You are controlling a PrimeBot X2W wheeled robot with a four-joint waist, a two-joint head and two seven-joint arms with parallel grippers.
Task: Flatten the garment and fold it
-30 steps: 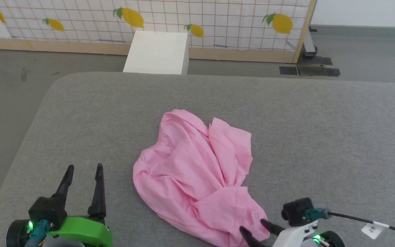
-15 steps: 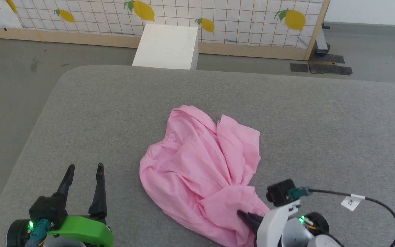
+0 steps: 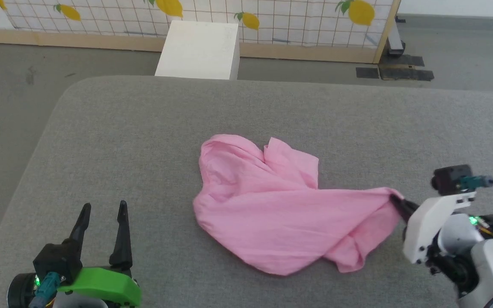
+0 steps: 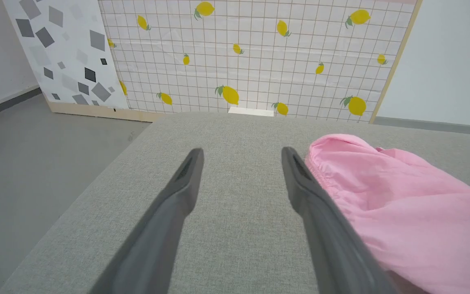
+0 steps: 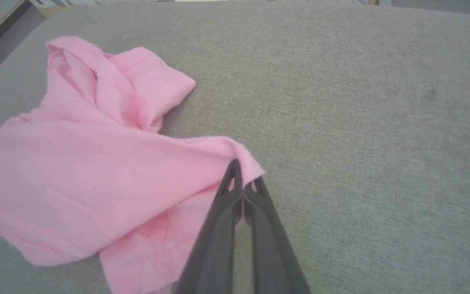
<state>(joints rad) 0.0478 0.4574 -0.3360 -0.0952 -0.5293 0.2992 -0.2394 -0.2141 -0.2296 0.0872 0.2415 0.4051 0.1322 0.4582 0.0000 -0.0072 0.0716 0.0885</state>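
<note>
The right claw [image 3: 397, 200] is pinching a corner of the garment [image 3: 272, 214], which is lying rumpled on the table [image 3: 144, 119] between both claws. The left claw [image 3: 103, 211] is standing wide, empty. Flattening is seemingly only starting; folding is still waiting.

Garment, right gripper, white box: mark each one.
garment [image 3: 272, 214], head view, middle of the spread pink cloth.
right gripper [image 5: 244, 179], right wrist view, between the fingertips, shut on the garment's edge.
white box [image 3: 197, 49], head view, its top face.
</note>
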